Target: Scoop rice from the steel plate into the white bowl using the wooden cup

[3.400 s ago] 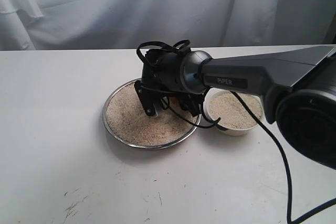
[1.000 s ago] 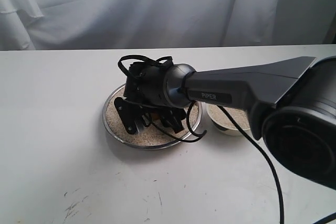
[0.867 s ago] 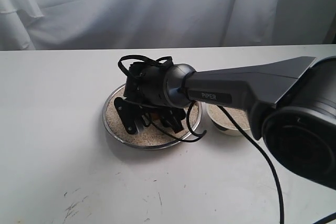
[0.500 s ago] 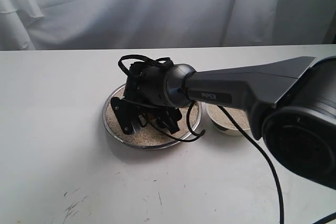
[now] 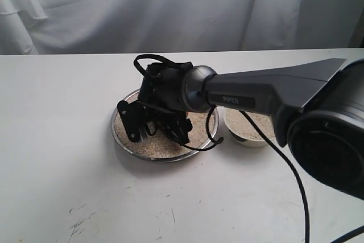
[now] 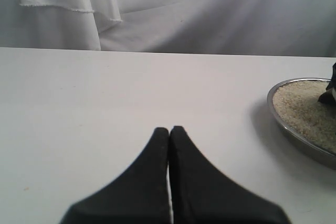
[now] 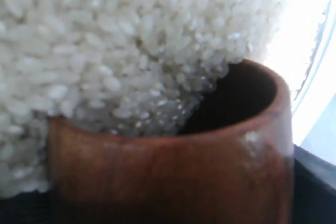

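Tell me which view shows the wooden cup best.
Right wrist view: the wooden cup fills the frame, rice at its mouth. In the exterior view the right tool hides it over the steel plate. The left wrist view shows only the plate's edge.

White table and draped backdrop

A plain white table fills the scene; dark scuff marks fleck its near edge. Behind the table's far edge hangs a pale white curtain in soft vertical folds, 1 hemmed panel overlapping the rest.
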You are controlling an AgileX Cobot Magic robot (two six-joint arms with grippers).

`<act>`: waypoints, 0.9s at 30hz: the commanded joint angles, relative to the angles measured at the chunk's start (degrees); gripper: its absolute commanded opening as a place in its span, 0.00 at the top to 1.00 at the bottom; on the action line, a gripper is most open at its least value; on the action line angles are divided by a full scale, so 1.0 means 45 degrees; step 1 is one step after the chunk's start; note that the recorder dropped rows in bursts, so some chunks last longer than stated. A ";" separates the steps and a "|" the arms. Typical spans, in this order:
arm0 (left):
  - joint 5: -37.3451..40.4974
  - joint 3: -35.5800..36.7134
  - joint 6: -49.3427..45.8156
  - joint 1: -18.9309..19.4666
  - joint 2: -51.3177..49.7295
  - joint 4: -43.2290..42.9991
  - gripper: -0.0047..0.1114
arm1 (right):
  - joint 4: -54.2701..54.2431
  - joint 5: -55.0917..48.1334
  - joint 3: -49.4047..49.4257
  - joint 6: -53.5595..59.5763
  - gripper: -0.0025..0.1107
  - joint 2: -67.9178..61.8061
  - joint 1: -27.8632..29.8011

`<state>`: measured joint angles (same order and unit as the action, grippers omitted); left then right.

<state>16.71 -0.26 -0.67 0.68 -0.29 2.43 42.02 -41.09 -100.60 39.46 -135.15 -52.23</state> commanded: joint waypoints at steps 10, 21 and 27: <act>-0.0080 0.0057 0.0040 -0.0020 0.0064 0.0009 0.96 | -0.2643 0.1438 0.0002 0.1077 0.98 0.0076 0.0387; -0.0080 0.0057 0.0040 -0.0020 0.0064 0.0009 0.96 | -0.4654 0.2012 0.0002 0.1849 0.98 0.0076 0.0824; -0.0080 0.0057 0.0040 -0.0020 0.0064 0.0009 0.96 | -0.5711 0.2198 0.0002 0.2536 0.98 0.0076 0.1082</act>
<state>16.71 -0.26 -0.67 0.68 -0.29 2.43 20.06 -32.84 -100.60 49.87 -134.70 -47.82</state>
